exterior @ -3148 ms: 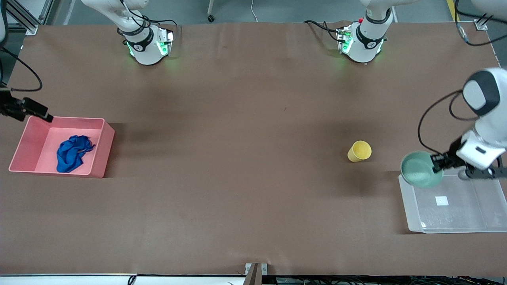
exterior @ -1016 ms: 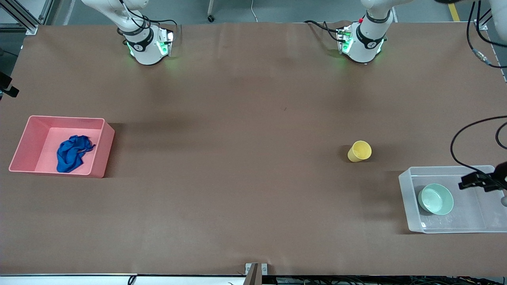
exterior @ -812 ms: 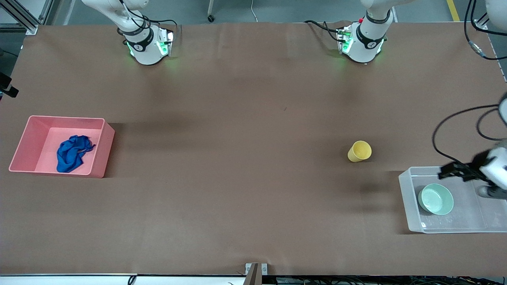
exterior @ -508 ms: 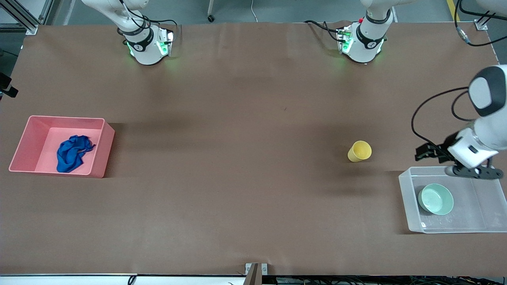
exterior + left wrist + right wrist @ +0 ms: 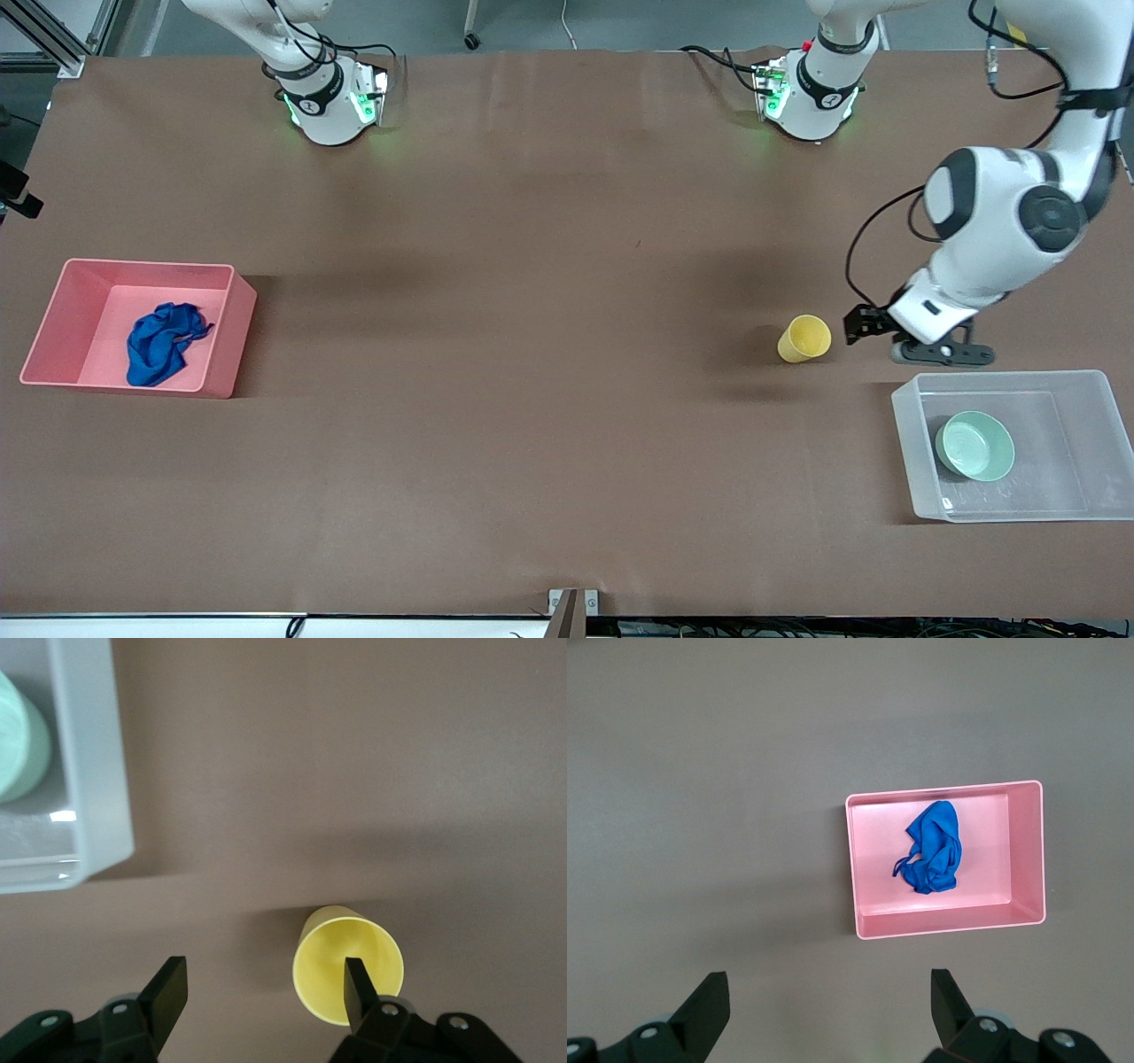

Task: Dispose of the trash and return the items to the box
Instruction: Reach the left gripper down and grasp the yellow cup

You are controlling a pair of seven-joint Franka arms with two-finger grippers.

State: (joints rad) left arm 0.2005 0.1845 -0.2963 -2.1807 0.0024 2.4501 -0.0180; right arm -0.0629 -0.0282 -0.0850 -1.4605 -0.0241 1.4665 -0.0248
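The yellow cup (image 5: 804, 338) stands on the table, nearer the arm bases than the clear box (image 5: 904, 416). The mint-green bowl (image 5: 974, 446) lies in that box. My left gripper (image 5: 858, 326) is open and empty right beside the cup. In the left wrist view (image 5: 266, 974), one finger is over the cup's mouth (image 5: 323, 974) and the other over bare table. The box wall (image 5: 89, 771) and bowl (image 5: 18, 753) show there too. The blue rag (image 5: 162, 344) lies in the pink bin (image 5: 226, 337). My right gripper (image 5: 828, 988) is open and empty, high over the table beside the bin.
The right wrist view shows the pink bin (image 5: 859, 868) with the rag (image 5: 932, 846) in it. The box stands near the left arm's end of the table, the bin near the right arm's end. Brown table lies between them.
The left gripper let the bowl go into the clear box, then moved off the box to the yellow cup. The right gripper drew away from the pink bin.
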